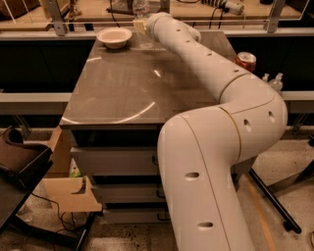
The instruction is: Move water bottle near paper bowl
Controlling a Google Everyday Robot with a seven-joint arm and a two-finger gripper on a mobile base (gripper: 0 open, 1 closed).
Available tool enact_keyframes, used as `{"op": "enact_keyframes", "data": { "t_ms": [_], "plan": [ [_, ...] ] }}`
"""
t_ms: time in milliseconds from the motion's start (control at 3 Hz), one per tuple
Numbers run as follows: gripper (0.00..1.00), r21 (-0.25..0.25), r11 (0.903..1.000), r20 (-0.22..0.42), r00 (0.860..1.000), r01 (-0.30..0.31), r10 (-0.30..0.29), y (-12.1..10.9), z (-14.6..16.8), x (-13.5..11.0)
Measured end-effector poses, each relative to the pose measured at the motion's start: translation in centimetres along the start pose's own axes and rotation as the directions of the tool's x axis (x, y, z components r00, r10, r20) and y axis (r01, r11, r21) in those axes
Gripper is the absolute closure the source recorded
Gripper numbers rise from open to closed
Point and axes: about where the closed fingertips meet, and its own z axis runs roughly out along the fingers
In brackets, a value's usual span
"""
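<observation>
The water bottle [141, 10], clear with a white cap, stands upright at the far edge of the grey table [122, 83], just right of the paper bowl [114, 37]. The bowl is cream-white and shallow and sits at the table's far left corner. My gripper [140, 26] is at the end of the long white arm reaching across the table. It is shut on the bottle's middle, and a cream finger [138, 24] covers the label. The bottle's lower part [145, 42] shows below the finger.
An orange soda can [245, 61] and small clear bottles [273, 81] stand at the right behind my arm. A railing [59, 19] runs behind the table. Drawers [117, 159] sit under the tabletop. A cardboard piece [68, 193] and a dark chair [19, 162] are at lower left.
</observation>
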Motion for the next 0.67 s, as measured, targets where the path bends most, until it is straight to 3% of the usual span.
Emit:
{"op": "enact_keyframes", "data": {
  "t_ms": [333,667],
  "plan": [
    [1.00,0.000,1.0000,0.007,1.000,0.000,0.000,0.0,0.4,1.0],
    [1.00,-0.010,0.9979,0.002,0.998,-0.064,0.064,-0.4,0.5,3.1]
  ]
}}
